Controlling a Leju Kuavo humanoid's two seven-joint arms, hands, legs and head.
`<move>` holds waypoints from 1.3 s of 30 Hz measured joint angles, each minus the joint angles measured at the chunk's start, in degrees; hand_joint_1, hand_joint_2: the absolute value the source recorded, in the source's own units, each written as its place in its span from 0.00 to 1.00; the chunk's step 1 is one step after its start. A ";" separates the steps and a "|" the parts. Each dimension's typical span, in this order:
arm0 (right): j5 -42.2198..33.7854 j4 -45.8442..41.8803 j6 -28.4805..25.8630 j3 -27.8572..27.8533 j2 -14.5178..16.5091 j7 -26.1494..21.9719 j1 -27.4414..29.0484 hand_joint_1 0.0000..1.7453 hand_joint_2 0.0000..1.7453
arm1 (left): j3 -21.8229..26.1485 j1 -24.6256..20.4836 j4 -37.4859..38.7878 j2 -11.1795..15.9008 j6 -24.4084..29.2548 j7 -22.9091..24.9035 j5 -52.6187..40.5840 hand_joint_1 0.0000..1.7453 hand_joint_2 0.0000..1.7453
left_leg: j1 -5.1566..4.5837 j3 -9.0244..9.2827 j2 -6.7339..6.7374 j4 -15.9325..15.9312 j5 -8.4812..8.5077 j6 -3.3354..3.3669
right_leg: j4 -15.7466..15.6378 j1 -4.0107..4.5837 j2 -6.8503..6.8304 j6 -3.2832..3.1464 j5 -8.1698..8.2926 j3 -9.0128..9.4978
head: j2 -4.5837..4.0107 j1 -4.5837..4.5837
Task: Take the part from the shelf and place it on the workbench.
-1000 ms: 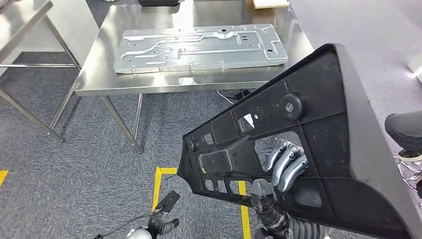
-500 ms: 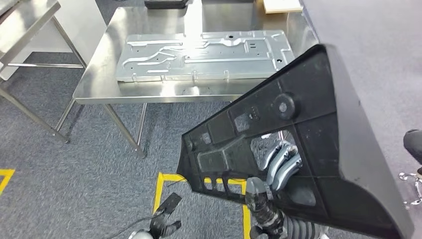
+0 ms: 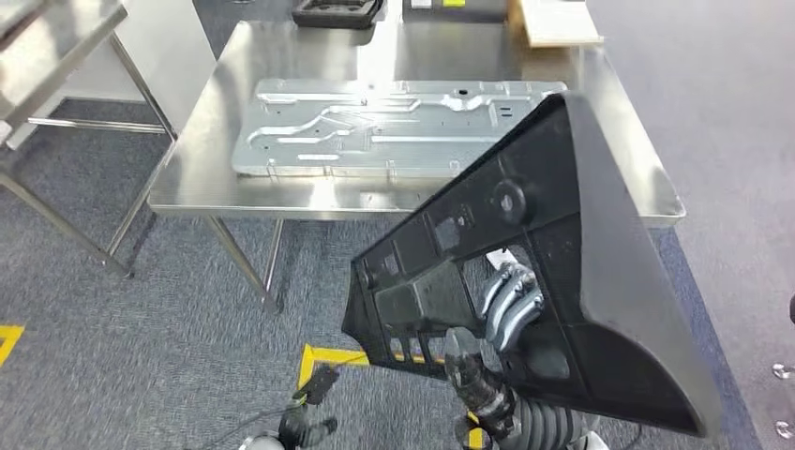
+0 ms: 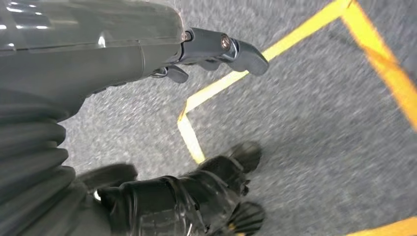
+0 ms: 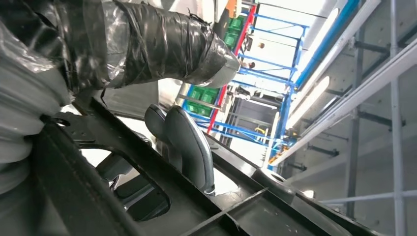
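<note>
The part is a large black plastic panel (image 3: 600, 281) with ribs and cut-outs. It hangs tilted in the air in front of the steel workbench (image 3: 281, 56), and its top corner overlaps the bench's near right edge in the head view. My right hand (image 3: 506, 305) grips it from below, fingers hooked through one opening. In the right wrist view those fingers (image 5: 187, 142) curl over a rib of the panel (image 5: 246, 206), with the taped thumb (image 5: 172, 44) beside it. My left hand (image 3: 302, 427) hangs low over the carpet, and its fingers (image 4: 221, 49) hold nothing.
A long stamped metal plate (image 3: 375, 131) lies across the workbench's middle. A black tray (image 3: 336, 11) and a flat brown board (image 3: 558, 23) sit at its far edge. Another steel table (image 3: 56, 37) stands to the left. Yellow tape (image 3: 328, 356) marks the grey carpet below.
The whole picture has shifted as the camera moved, so the workbench now sits nearer and more central. The panel stays in my right hand and still overlaps the bench edge.
</note>
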 joint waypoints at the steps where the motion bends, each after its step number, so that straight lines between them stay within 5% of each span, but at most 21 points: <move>1: 0.00 0.17 -0.02 0.00 0.00 -0.01 -0.04 1.00 1.00 | 0.00 -0.07 0.00 0.01 0.03 -0.09 0.01 0.00 1.00 | -0.04 0.47 0.00 -0.05 -0.44 0.24 | 3.67 0.09 -0.01 0.03 -1.20 -2.71 | 0.00 0.04; 3: 0.01 0.57 -0.03 0.00 -0.01 -0.01 -0.01 1.00 1.00 | 0.00 -0.07 0.00 0.00 0.02 -0.18 -0.03 0.00 1.00 | -0.15 1.51 -0.05 -0.04 -1.47 0.40 | 8.19 0.28 -0.01 0.09 -3.16 -7.47 | 0.00 0.02; 4: 0.06 0.78 -0.08 0.00 -0.01 0.00 -0.02 1.00 1.00 | 0.00 -0.05 0.00 -0.03 0.01 -0.16 -0.10 0.00 1.00 | -0.19 2.26 -0.12 -0.02 -2.08 0.43 | 7.89 0.38 -0.01 0.11 -2.75 -8.70 | 0.00 0.01; 8: 0.72 1.62 -0.72 0.00 -0.01 0.19 -0.31 1.00 1.00 | -0.02 -0.39 0.02 -0.22 -0.08 0.17 -0.65 0.00 1.00 | -0.32 5.12 -0.43 0.26 -4.78 -0.15 | -3.90 1.02 -0.06 -0.85 7.81 -8.18 | 0.00 0.06; 10: 1.15 2.02 -0.98 0.00 -0.01 0.52 -0.48 1.00 1.00 | -0.02 -0.69 0.04 -0.26 -0.06 0.40 -0.81 0.00 1.00 | -0.44 5.51 -0.52 0.39 -5.60 -0.85 | -6.11 1.33 -0.03 -1.52 9.45 -7.94 | -0.01 -0.04; 14: 1.49 2.29 -1.01 0.00 0.10 1.02 -0.81 1.00 1.00 | -0.02 -1.39 0.04 -0.19 -0.05 0.53 -1.04 0.00 1.00 | -0.30 4.99 -0.19 3.35 -6.75 -2.06 | -7.51 0.86 -0.06 -2.72 8.94 -5.59 | -0.01 -0.25; 17: 1.49 2.36 -0.91 0.00 0.11 1.21 -0.99 1.00 1.00 | -0.02 -1.65 0.05 -0.17 -0.14 0.77 -1.09 0.00 1.00 | 0.21 -1.35 0.03 12.75 -9.63 -3.10 | -8.16 0.73 -0.21 -3.09 8.02 -3.92 | -0.01 -0.41; 19: 1.31 2.50 -0.75 0.00 0.11 1.47 -0.99 1.00 1.00 | -0.02 -1.40 0.07 -0.17 0.07 0.88 -1.02 0.00 1.00 | 0.60 -4.50 0.10 14.68 -10.38 -3.59 | -8.20 0.57 -0.05 -2.94 7.04 -2.81 | 0.00 -0.44; 24: 1.03 2.85 -0.12 0.00 0.11 1.98 -0.98 1.00 1.00 | -0.02 -0.89 0.13 -0.16 0.98 1.02 -0.50 0.00 1.00 | 0.89 -3.14 0.37 1.43 0.60 -3.43 | -7.90 0.30 0.32 -1.46 4.17 0.15 | 0.00 -0.49; 28: 1.02 2.93 0.19 0.00 0.11 2.07 -1.05 1.00 1.00 | -0.02 -0.54 0.17 -0.16 1.16 0.99 -0.04 0.00 1.00 | 0.60 -1.70 0.29 0.46 0.51 -1.78 | -6.88 0.26 0.19 -0.10 2.78 0.83 | 0.00 -0.36; 30: 0.95 2.93 0.34 0.00 0.10 2.08 -1.19 1.00 1.00 | -0.02 -0.67 0.17 -0.15 1.22 0.81 0.03 0.00 1.00 | 0.58 -0.63 0.24 0.20 0.17 -1.05 | -2.53 0.18 -0.02 0.06 1.35 -1.42 | 0.00 -0.21; 32: 0.83 3.02 0.44 0.00 0.09 2.09 -1.22 1.00 1.00 | -0.02 -0.69 0.17 -0.15 1.19 0.73 0.07 0.00 1.00 | 0.33 0.09 0.25 0.19 -0.51 -0.52 | 4.97 0.38 -0.10 0.03 -1.11 -6.19 | 0.00 -0.11; 34: 0.76 3.20 0.60 0.00 0.09 2.11 -1.20 1.00 1.00 | -0.02 -0.57 0.17 -0.15 1.13 0.73 0.08 0.00 1.00 | 0.05 0.95 0.21 0.23 -1.29 -0.28 | 8.53 0.62 -0.10 -0.15 -2.02 -9.88 | 0.00 -0.14; 35: 0.76 3.26 0.67 0.00 0.09 2.11 -1.20 1.00 1.00 | -0.02 -0.51 0.17 -0.15 1.09 0.73 0.08 0.00 1.00 | -0.06 1.54 0.15 0.25 -1.72 -0.22 | 7.33 0.77 -0.10 -0.38 -0.74 -10.33 | 0.00 -0.14; 37: 0.78 3.32 0.86 0.00 0.09 2.13 -1.23 1.00 1.00 | -0.02 -0.42 0.17 -0.19 1.09 0.80 0.03 0.00 1.00 | -0.15 2.79 0.00 0.26 -2.69 -0.26 | 0.25 1.27 -0.12 -1.18 5.09 -9.14 | 0.00 -0.10; 39: 0.97 3.42 1.24 0.00 0.06 2.30 -1.42 1.00 1.00 | -0.02 -0.36 0.19 -0.32 1.15 1.40 -0.15 0.00 1.00 | -0.29 3.34 -0.19 0.39 -3.52 -0.68 | -5.45 1.85 -0.11 -1.95 8.97 -7.92 | 0.00 -0.06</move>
